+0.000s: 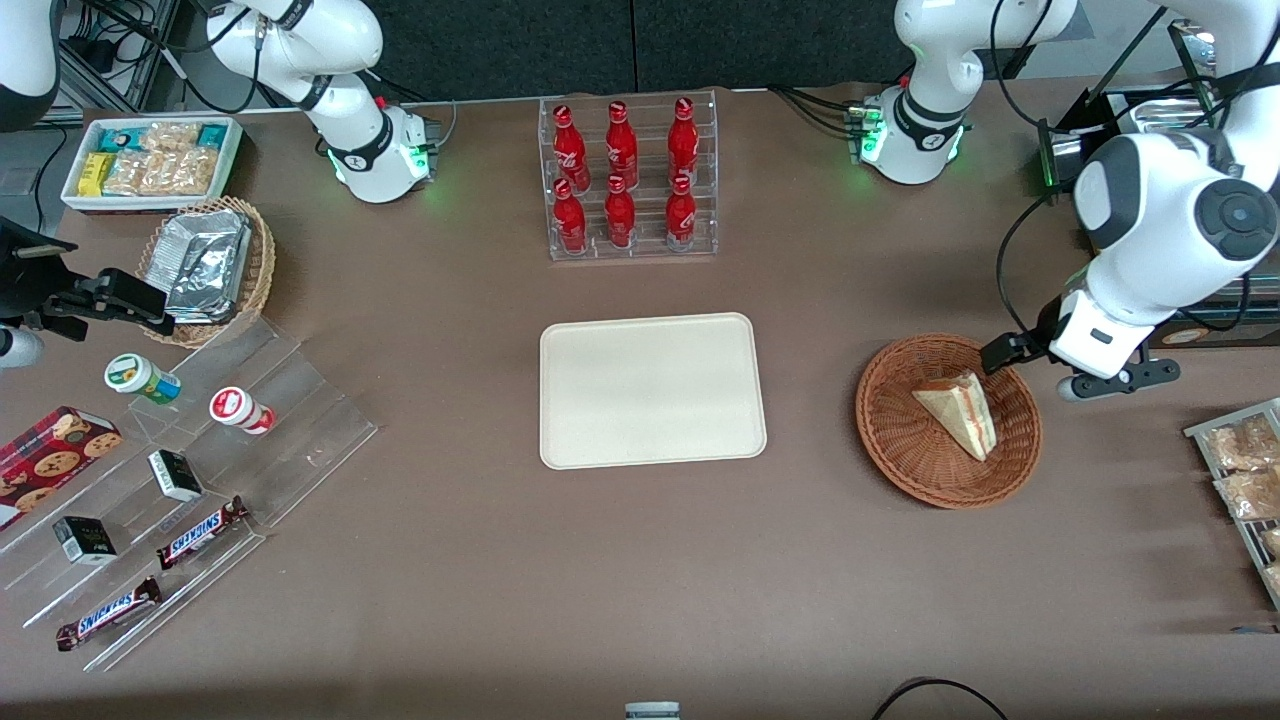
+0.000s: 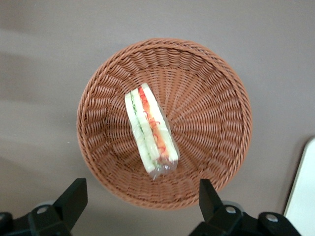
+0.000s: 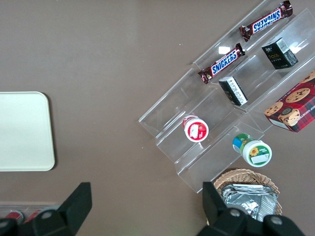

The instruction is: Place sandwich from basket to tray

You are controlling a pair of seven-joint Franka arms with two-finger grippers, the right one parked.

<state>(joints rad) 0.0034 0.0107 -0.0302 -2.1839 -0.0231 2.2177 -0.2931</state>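
Sandwich (image 1: 958, 409) in basket (image 1: 890, 440) – filling edge up, tool (image 2: 140, 196) above, spread wide

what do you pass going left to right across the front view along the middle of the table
foil-packet basket → clear stepped stand → tray → basket holding the sandwich → open pincer above the basket's rim

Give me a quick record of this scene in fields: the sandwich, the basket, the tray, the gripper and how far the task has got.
sandwich: lying in the basket, wrapped, untouched
basket: on the table beside the tray, toward the working arm's end
tray: empty, mid-table, nearer the camera than the bottle rack
gripper: open, above the basket
progress: sandwich not yet grasped
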